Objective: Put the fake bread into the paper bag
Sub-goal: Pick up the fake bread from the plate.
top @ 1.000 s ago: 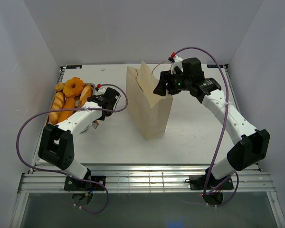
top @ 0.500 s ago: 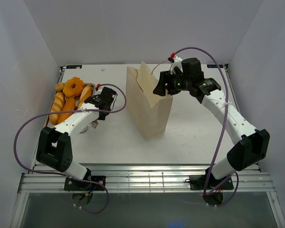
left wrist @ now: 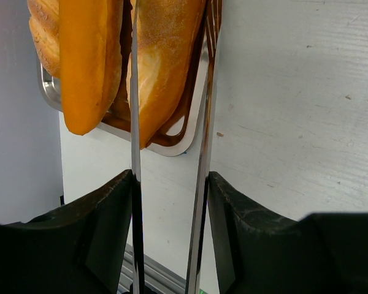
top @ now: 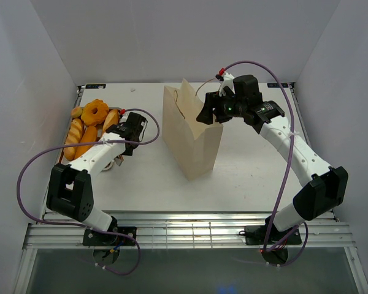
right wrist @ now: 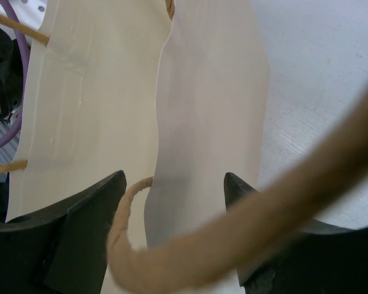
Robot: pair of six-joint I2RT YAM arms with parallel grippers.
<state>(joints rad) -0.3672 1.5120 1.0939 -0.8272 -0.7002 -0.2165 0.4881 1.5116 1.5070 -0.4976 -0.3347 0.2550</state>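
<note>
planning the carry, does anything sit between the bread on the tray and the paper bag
Nothing visible does: only bare table lies between the fake bread and the paper bag.

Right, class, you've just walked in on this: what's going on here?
The left gripper holds thin metal tongs, whose blades straddle a long loaf lying on the silver tray with the other fake bread. The right gripper sits at the top edge of the standing paper bag, jaws apart, a cord handle crossing its camera. The bag's inside is partly visible.
</note>
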